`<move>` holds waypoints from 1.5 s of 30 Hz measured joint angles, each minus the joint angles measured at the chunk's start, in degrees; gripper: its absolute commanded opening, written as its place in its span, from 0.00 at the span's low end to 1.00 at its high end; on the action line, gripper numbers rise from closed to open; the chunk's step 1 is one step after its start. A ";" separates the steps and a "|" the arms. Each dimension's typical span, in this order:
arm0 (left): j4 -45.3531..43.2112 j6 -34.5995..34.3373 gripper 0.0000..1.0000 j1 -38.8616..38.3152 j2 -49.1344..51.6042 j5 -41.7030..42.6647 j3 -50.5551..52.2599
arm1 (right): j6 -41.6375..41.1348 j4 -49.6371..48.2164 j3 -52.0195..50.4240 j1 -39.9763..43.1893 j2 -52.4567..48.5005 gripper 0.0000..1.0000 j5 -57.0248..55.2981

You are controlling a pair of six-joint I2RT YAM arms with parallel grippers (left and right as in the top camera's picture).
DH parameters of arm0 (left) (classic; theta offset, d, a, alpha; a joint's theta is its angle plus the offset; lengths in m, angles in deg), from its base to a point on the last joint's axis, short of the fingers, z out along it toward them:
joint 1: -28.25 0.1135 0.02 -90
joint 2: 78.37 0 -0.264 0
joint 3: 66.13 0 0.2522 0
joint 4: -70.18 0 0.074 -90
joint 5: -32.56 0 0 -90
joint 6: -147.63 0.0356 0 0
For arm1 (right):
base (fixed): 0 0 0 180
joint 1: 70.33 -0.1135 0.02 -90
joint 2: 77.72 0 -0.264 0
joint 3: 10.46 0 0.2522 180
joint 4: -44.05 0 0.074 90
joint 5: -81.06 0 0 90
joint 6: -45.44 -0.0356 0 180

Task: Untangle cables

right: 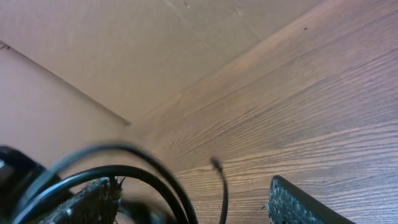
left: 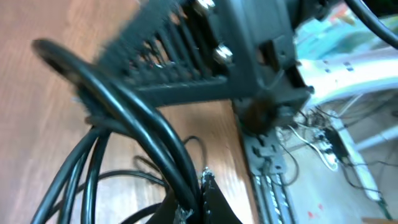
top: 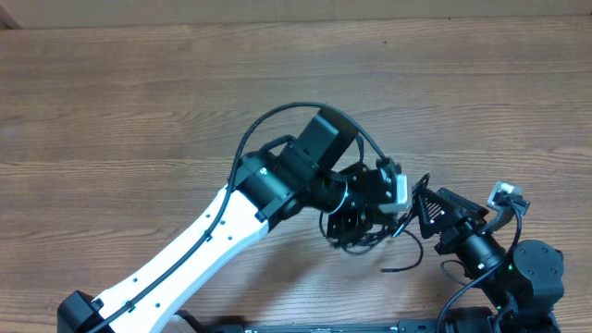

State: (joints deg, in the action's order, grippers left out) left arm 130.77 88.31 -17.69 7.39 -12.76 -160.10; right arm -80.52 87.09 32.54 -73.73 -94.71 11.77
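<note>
A small tangle of thin black cables (top: pixel 356 242) hangs from my left gripper above the near middle of the wooden table, with one loose end (top: pixel 402 268) trailing to the right. My left gripper (top: pixel 350 225) comes in from the lower left and is shut on the cables (left: pixel 124 112), which loop up out of its closed tips (left: pixel 198 199). My right gripper (top: pixel 423 209) stands just right of the tangle, open. In the right wrist view, cable loops (right: pixel 124 171) and a thin plug end (right: pixel 215 163) pass between its spread fingers (right: pixel 298 202). What lies under the left gripper is hidden.
The two grippers are almost touching; the right one's ribbed finger (left: pixel 168 59) fills the top of the left wrist view. A metal rail (left: pixel 267 168) runs along the near table edge. A tan board (right: pixel 93 62) borders the far side.
</note>
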 measured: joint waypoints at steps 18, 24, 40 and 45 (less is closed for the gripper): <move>2.54 4.07 0.04 -5.35 0.00 0.94 0.00 | 0.00 0.42 0.00 -0.07 0.02 0.75 2.21; 8.04 4.28 0.04 -5.35 0.00 1.49 -0.35 | 0.68 2.32 0.00 -0.61 0.02 0.75 2.43; 20.96 5.84 0.04 -5.05 0.07 1.11 -1.81 | 2.01 4.81 0.00 -1.66 0.39 0.75 4.55; 23.91 6.93 0.04 -5.03 0.07 1.01 -1.95 | 2.05 5.11 0.00 -1.68 0.39 0.75 4.59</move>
State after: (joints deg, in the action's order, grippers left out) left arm 154.68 95.24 -22.71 7.45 -11.75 -162.04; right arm -78.47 92.20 32.54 -75.41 -94.32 16.36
